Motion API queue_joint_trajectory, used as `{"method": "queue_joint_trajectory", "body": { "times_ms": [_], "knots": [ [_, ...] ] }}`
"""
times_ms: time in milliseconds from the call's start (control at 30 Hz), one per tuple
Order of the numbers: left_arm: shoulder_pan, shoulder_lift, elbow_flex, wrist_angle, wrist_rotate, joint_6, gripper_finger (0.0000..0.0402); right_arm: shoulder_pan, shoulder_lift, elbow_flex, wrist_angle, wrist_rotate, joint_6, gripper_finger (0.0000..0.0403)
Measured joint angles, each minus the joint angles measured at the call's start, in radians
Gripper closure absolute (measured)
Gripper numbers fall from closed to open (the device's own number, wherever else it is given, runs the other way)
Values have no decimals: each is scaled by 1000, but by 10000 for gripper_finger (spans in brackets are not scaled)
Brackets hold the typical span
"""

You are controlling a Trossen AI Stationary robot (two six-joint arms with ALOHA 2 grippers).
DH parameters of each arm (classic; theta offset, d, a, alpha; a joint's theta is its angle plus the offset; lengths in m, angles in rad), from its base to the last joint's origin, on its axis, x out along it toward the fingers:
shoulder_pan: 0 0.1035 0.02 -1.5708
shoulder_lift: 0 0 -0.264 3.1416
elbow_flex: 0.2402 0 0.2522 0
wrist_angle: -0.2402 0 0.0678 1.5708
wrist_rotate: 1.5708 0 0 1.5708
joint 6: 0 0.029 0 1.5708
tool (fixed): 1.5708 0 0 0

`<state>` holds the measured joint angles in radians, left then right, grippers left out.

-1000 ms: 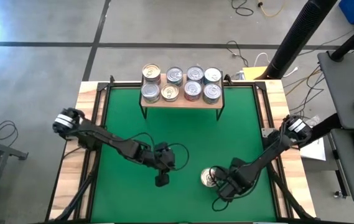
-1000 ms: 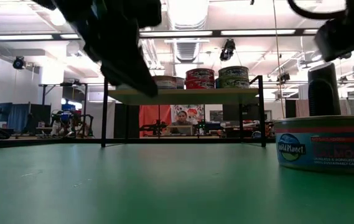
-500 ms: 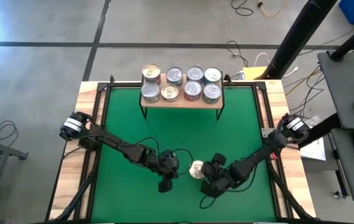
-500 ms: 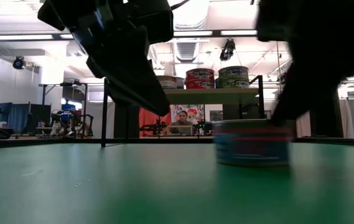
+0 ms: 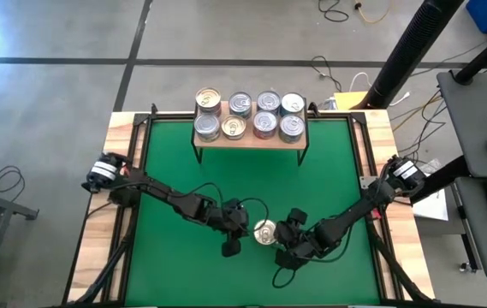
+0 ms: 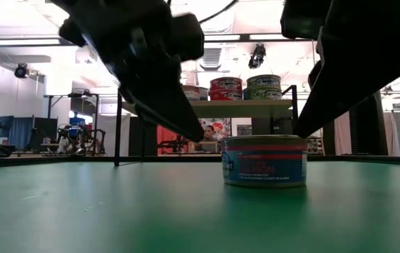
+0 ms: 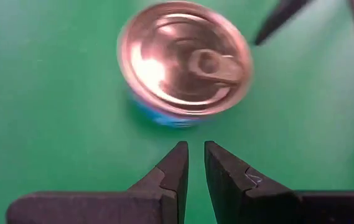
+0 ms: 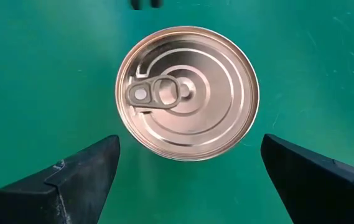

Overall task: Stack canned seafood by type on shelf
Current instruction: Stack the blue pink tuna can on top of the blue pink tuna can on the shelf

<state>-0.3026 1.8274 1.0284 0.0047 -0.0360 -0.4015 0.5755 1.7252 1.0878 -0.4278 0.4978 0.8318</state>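
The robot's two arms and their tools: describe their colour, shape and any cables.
Both arms are dark, slim and jointed, with silver-banded bases and thin black cables looping near the wrists. The left tool has two black wedge-shaped fingers tapering to points; the right tool has broader matte-black fingers.

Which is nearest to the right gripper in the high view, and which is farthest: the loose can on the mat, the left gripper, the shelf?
From the right gripper:
1. Loose can, on the mat right beside it.
2. Left gripper, just beyond the can, on its other side.
3. Shelf, at the table's far edge, carrying the other cans.
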Motion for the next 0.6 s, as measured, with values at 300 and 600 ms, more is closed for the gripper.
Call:
{"method": "queue_joint_trajectory", "body": {
  "times_ms": [300,600],
  "knots": [
    [34,41,-1,67,12,15,364,-18,19,-9,23,0,-25,23],
    [43,149,54,83,107,-16,363,-112,89,-3,198,-100,-154,22]
  ]
}}
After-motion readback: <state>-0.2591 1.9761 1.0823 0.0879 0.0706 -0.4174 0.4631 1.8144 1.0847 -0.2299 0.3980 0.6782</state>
